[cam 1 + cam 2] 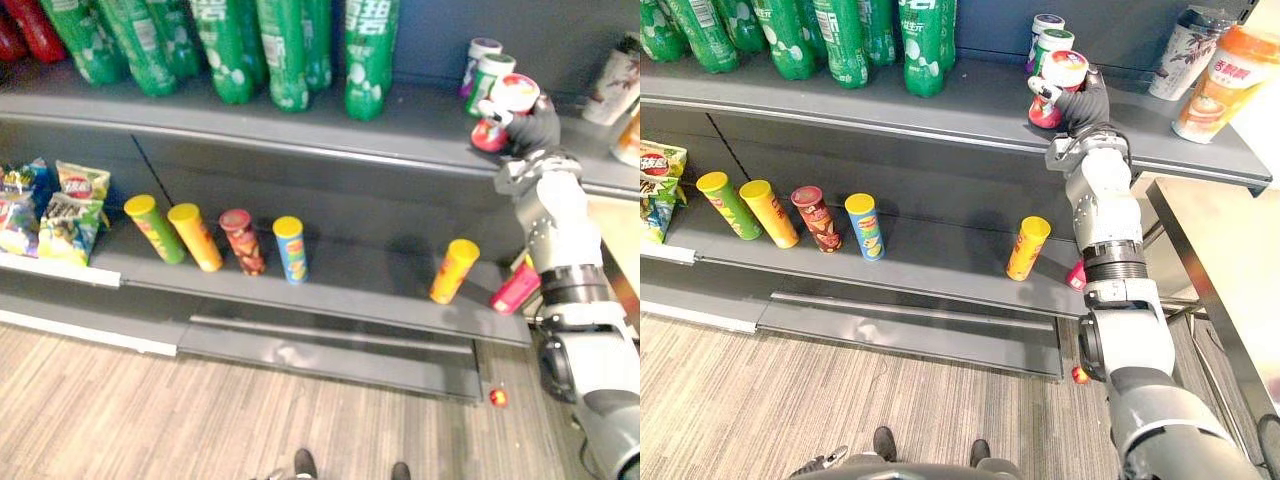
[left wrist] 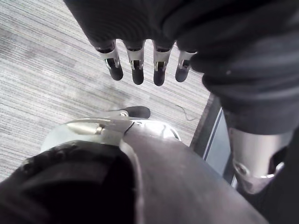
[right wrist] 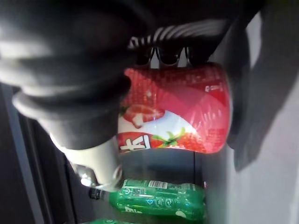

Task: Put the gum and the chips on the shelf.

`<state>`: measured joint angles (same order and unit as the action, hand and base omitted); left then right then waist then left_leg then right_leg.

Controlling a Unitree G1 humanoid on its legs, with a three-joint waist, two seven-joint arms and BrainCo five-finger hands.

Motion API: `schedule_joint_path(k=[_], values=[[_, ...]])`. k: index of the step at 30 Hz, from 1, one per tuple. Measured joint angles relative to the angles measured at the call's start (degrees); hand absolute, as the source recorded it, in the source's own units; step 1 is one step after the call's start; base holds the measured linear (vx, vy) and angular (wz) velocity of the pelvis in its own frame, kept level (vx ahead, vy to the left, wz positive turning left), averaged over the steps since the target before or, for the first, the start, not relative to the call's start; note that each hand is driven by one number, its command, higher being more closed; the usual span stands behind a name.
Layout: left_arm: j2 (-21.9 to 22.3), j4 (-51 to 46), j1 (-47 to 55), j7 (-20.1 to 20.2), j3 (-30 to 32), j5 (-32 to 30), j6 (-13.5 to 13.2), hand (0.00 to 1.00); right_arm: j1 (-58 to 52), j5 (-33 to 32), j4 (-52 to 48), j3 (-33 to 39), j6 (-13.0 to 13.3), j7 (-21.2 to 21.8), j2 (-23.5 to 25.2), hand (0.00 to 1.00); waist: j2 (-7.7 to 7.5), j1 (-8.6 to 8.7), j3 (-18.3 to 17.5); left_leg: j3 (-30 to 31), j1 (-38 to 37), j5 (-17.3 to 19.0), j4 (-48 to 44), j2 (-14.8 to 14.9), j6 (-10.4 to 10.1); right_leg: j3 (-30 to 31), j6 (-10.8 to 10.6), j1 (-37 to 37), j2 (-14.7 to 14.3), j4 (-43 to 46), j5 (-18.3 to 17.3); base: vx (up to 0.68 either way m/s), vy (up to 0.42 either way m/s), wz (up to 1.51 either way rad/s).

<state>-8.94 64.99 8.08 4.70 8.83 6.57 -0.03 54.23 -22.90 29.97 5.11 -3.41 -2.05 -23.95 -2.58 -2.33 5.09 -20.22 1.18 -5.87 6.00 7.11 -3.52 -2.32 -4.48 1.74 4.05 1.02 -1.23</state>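
Already the shelf (image 1: pixel 970 105) carried chip tubes (image 1: pixel 1028 247) on its lower board, a pink tube (image 1: pixel 515 288) at the right end. At the shelf's upper front edge my right hand (image 1: pixel 1086 102) gripped the gum canister (image 3: pixel 177 107), unreleased; my left hand (image 2: pixel 140 23) hung with fingers relaxed.

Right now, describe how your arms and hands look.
The right arm is silver-grey, in rounded segments with a black ribbed ring. The right hand and left hand wear dark covers; the left's silver fingers end in dark tips.

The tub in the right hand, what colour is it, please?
The tub is red and white with strawberries; right wrist view shows it best.
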Motion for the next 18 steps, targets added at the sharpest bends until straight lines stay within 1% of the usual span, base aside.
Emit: schedule_joint_path(k=[3, 4, 10, 18], values=[[-0.02, -0.02, -0.03, -0.02, -0.02, -0.01, 0.0, 0.0, 0.01, 0.4, -0.01, 0.7, 0.26, 0.03, 0.0, 1.0, -0.06, -0.04, 0.03, 0.0, 0.06, 0.0, 0.0, -0.02, 0.0, -0.04, 0.03, -0.01, 0.01, -0.02, 0.02, 0.05, -0.001, 0.01], [-0.02, -0.02, -0.02, -0.02, -0.03, -0.01, 0.0, 0.0, 0.05, 0.41, -0.01, 0.7, 0.42, 0.04, 0.0, 0.0, -0.05, -0.02, 0.03, -0.07, 0.05, 0.0, 0.0, 0.0, 0.0, 0.0, 0.15, -0.02, -0.03, -0.01, 0.35, 0.06, -0.002, -0.02], [-0.01, -0.07, -0.03, -0.05, -0.06, -0.02, 0.0, 0.0, 0.24, 0.42, -0.01, 0.71, 0.46, 0.24, 0.04, 0.0, -0.05, -0.16, 0.03, -0.9, -0.23, 0.0, 0.0, 0.26, 0.0, 0.53, 0.02, -0.02, -0.28, -0.03, 0.47, 0.05, -0.008, -0.05], [-0.02, -0.05, 0.0, -0.08, -0.02, -0.04, 0.02, 0.0, -0.55, 0.42, -0.71, 0.73, 0.77, 0.22, 0.07, 0.0, -0.03, 0.11, 0.04, -1.08, -0.48, -0.07, 0.0, 0.25, 0.1, 1.01, 0.01, -0.1, -0.3, 0.06, 0.48, 0.01, 0.0, -0.02]])
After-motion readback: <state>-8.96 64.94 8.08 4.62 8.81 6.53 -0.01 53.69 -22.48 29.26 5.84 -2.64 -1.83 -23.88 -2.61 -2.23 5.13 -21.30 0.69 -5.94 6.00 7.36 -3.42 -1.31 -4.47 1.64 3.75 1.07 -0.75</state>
